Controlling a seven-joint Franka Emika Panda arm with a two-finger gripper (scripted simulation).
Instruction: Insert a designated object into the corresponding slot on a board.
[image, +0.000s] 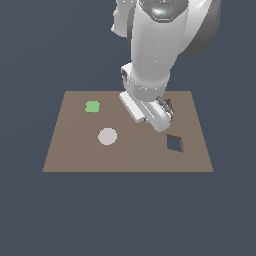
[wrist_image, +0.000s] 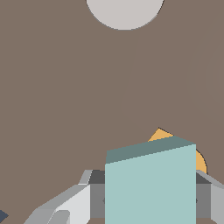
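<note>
In the wrist view the designated object, a pale teal block (wrist_image: 150, 183), sits between my two grey fingers (wrist_image: 97, 194), and my gripper (wrist_image: 150, 199) is shut on it. In the exterior view the gripper (image: 159, 119) hangs low over the brown board (image: 75, 155), right of the middle, and the arm hides the block. The slot, a dark diamond-shaped hole (image: 174, 143), lies just in front of the gripper and a little toward the exterior view's right.
An orange piece (wrist_image: 199, 162) peeks out from behind the block. A grey disc (image: 107, 136) (wrist_image: 124, 13) and a green piece (image: 92, 106) lie on the board's left half. A second dark hole (image: 168, 104) shows partly behind the hand.
</note>
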